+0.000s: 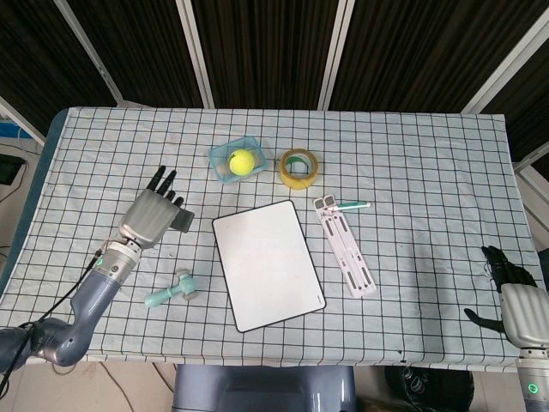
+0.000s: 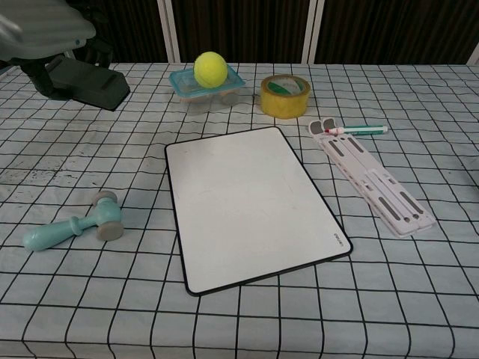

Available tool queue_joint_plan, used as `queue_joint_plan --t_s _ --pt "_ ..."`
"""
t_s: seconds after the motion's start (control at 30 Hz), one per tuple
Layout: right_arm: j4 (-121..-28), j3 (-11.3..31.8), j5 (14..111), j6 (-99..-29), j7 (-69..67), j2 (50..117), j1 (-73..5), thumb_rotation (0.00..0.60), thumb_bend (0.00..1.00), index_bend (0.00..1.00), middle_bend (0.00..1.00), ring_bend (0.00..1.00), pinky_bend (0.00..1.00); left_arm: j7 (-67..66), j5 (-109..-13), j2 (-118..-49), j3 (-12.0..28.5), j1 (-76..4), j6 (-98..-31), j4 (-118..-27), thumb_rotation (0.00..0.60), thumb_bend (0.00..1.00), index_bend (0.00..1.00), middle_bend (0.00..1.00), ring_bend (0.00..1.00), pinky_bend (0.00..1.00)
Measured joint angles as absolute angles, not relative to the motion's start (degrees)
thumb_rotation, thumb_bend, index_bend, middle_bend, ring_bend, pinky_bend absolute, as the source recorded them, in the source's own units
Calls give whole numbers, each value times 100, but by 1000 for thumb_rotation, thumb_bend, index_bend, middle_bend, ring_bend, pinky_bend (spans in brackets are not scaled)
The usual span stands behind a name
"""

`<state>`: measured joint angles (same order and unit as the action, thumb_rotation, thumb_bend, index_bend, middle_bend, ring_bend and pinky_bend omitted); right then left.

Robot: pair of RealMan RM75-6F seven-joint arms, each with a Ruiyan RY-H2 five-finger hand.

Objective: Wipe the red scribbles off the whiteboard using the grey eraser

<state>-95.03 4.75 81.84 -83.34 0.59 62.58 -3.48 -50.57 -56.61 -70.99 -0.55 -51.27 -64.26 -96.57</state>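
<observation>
The whiteboard (image 1: 268, 263) (image 2: 247, 201) lies at the table's middle, its white face showing no red marks. My left hand (image 1: 151, 215) (image 2: 41, 34) holds the dark grey eraser (image 1: 181, 221) (image 2: 90, 84) raised above the cloth, well to the left of the board. My right hand (image 1: 515, 296) hangs at the far right off the table's edge, fingers open, nothing in it; the chest view does not show it.
A teal toy hammer (image 1: 172, 292) (image 2: 73, 223) lies left of the board. Behind it stand a container with a yellow ball (image 1: 238, 160) (image 2: 210, 69) and a roll of yellow tape (image 1: 299, 167) (image 2: 285, 95). A white rack (image 1: 344, 256) (image 2: 374, 176) and a marker (image 1: 352, 206) (image 2: 359, 129) lie to the right.
</observation>
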Motion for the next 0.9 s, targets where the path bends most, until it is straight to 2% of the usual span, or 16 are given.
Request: queue_joint_plan --t_s 0.23,0.53,0.9 --pt "-9513 475 8177 -8327 55 6253 -348 600 71 64 109 202 214 -4525 -5422 -7423 -104 -4815 -6244 -8807 600 298 402 435 0 18" --pt "-9520 475 8153 -8309 84 6257 -352 600 71 64 110 202 214 -3883 -5202 -8141 29 -4601 -5842 -7720 600 298 400 435 0 19" --pt "-9512 472 8150 -8306 68 6252 -347 600 70 64 110 202 214 -3974 -5080 -8600 194 -4577 -5599 -7429 600 265 369 406 0 18"
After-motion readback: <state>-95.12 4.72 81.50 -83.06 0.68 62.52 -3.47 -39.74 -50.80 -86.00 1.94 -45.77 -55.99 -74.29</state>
